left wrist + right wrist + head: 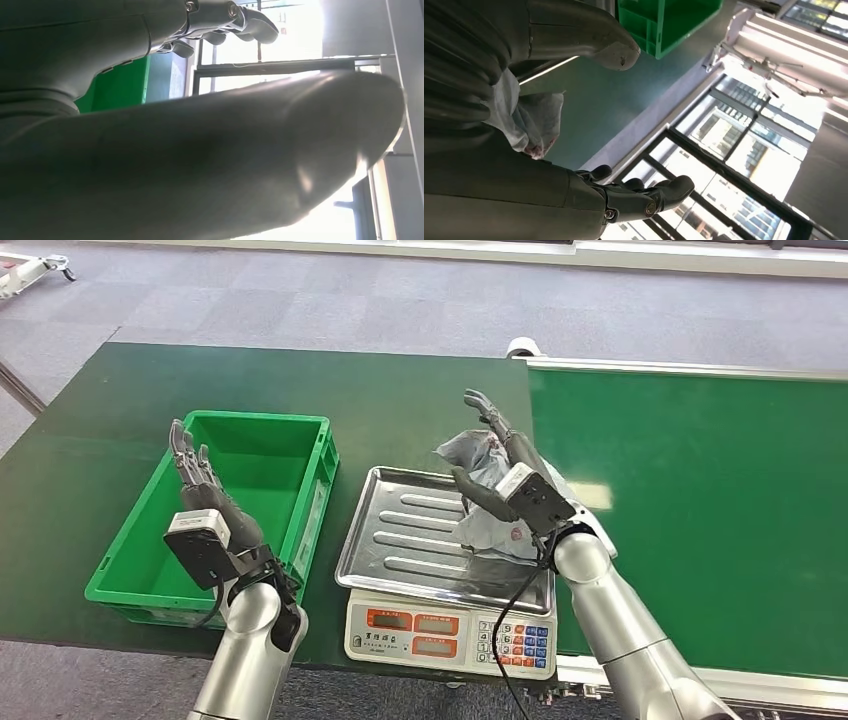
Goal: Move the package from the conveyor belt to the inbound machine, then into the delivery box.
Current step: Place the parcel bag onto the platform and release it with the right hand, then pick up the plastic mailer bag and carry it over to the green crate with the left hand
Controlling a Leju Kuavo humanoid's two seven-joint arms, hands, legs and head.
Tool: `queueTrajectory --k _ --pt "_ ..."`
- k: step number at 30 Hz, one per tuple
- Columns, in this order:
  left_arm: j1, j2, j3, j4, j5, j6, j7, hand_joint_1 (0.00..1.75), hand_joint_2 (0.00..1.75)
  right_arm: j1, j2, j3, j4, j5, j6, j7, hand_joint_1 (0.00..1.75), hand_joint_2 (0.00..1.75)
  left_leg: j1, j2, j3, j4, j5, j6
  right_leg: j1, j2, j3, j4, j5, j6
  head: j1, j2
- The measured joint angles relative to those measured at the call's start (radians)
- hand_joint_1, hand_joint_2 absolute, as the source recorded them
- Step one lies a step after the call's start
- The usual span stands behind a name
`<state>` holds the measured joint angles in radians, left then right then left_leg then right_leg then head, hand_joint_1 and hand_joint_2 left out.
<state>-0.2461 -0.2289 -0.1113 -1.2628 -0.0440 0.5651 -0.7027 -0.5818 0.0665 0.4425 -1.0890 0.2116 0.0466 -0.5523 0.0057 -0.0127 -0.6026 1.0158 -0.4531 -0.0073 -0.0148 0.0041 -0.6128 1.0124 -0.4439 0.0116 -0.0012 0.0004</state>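
On ribbed steel tray (pixel 400 530), crumpled package (pixel 478 462)

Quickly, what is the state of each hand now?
Left hand: open, holding nothing, above the green box.
Right hand: open beside the package, fingers spread, not gripping.

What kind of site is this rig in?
Probably a parcel-sorting or logistics test cell indoors: a green conveyor belt, a weighing scale with a steel tray, and a green plastic crate on the table.
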Motion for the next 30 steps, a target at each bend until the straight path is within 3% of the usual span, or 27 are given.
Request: queueTrajectory --k 3,6,10,12,15,24,30 --pt "0.001 -0.004 -0.002 -0.006 0.011 -0.038 0.0 0.0 0.0 0.031 0.0 -0.043 -0.028 -0.002 -0.105 -0.067 0.0 1.75 0.0 0.0 0.0 0.0 0.0 0.0 0.0 0.0 0.0 0.0 0.0 0.0 0.0 0.0" --pt "0.001 -0.009 -0.01 -0.017 0.027 -0.116 0.0 0.0 0.0 0.082 -0.001 -0.095 -0.117 0.029 -0.271 -0.129 0.0 1.75 0.0 0.0 0.0 0.0 0.0 0.0 0.0 0.0 0.0 0.0 0.0 0.0 0.0 0.0" --pt "0.0 -0.016 -0.029 -0.018 0.035 -0.228 0.0 0.0 1.75 0.148 -0.014 -0.142 -0.275 0.082 -0.523 -0.147 0.0 1.75 0.0 0.0 0.0 0.0 -0.001 0.0 0.0 0.0 -0.001 0.0 0.0 0.0 0.0 0.0" --pt "-0.003 -0.019 -0.04 -0.015 0.024 -0.26 0.0 0.0 1.75 0.176 -0.029 -0.157 -0.349 0.096 -0.636 -0.149 0.0 1.75 0.0 0.0 0.0 0.0 -0.001 0.0 0.0 0.0 -0.001 0.0 0.0 0.0 0.0 0.0" --pt "-0.02 -0.019 -0.06 0.009 -0.011 -0.272 0.0 0.0 1.75 0.214 -0.049 -0.191 -0.42 0.106 -0.696 -0.149 0.0 1.75 0.0 0.0 0.0 0.0 -0.001 0.0 0.0 0.0 -0.001 0.0 0.0 0.0 0.0 0.0" --pt "-0.175 -0.022 -0.124 0.29 -0.177 -0.308 0.022 0.0 1.75 0.355 -0.066 -0.335 -0.433 0.084 -0.592 -0.148 0.0 1.75 0.0 0.001 0.001 0.0 0.0 0.0 0.0 0.001 0.0 -0.001 0.001 0.0 0.0 0.0" --pt "-0.349 -0.048 -0.196 0.591 -0.45 -0.297 0.24 0.0 1.75 0.401 -0.062 -0.385 -0.344 0.04 -0.501 -0.146 0.0 1.75 -0.001 0.0 0.0 0.0 0.0 0.0 -0.001 0.0 0.0 0.0 0.001 0.0 0.0 0.0"
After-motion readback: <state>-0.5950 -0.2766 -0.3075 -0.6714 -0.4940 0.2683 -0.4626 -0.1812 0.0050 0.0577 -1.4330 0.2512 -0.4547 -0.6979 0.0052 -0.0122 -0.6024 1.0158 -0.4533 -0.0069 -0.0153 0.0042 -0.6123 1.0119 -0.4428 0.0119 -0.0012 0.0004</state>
